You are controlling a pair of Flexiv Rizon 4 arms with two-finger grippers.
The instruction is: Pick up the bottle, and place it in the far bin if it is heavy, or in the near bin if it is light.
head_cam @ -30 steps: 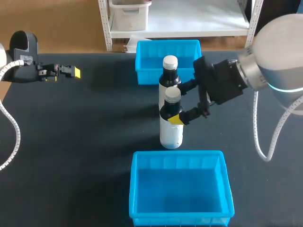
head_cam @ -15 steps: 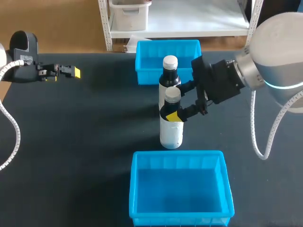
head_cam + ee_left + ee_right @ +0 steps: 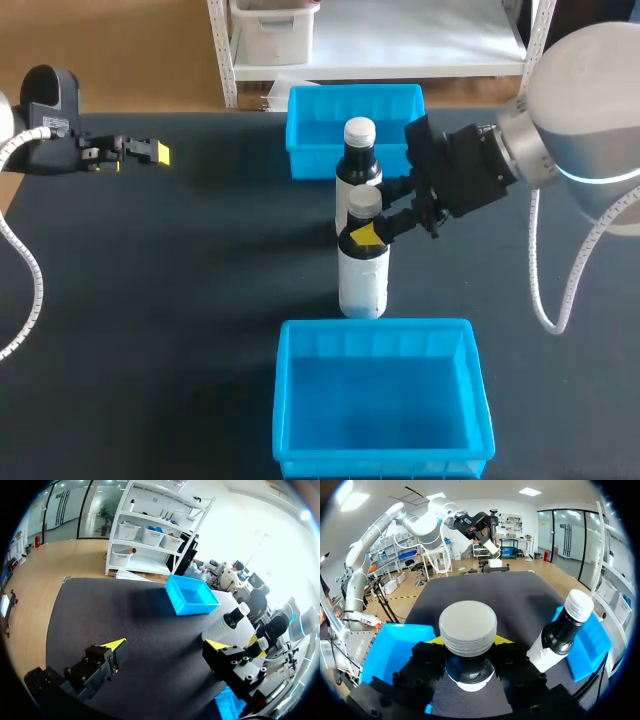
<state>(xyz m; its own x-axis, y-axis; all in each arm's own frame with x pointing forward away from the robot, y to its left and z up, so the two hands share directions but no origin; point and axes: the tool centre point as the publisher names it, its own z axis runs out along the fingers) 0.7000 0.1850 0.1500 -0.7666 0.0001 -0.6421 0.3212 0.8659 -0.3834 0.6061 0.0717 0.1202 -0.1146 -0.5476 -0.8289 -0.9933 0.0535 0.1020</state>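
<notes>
**Blue bins: two. Bottles: two. Right pincer on one neck.**

From the head camera: two bottles, two bins and two grippers on the black table (image 3: 180, 330). Near bottle (image 3: 362, 275) upright, white body, dark shoulder, pale cap. Right gripper (image 3: 372, 215) closed on its neck just under the cap, one yellow-tipped finger on each side. Far bottle (image 3: 358, 165) of the same make upright just behind the near bottle; cannot tell whether touching. Far bin (image 3: 300, 135) beyond the near bottle, past the far one. Near bin (image 3: 284, 400) just in front of the near bottle. Left gripper (image 3: 150, 152) well apart from the near bottle, off to its left, holding nothing.

From the left wrist: left gripper (image 3: 167, 647) spread wide, only bare table between the two yellow tips. Ahead of it both bottles, the near bottle (image 3: 260, 644) caught in the dark right gripper (image 3: 267, 637), the far bottle (image 3: 225, 626) beside it toward the far bin (image 3: 192, 597). One corner of the near bin (image 3: 227, 702) on the near bottle's other side.

From the right wrist: right gripper (image 3: 469, 647) clamped under the near bottle's cap (image 3: 468, 627), yellow showing either side. Far bottle (image 3: 560, 637) just beside it. One bin each side of the near bottle: far bin (image 3: 594, 642) past the far bottle, near bin (image 3: 395, 645) opposite.
</notes>
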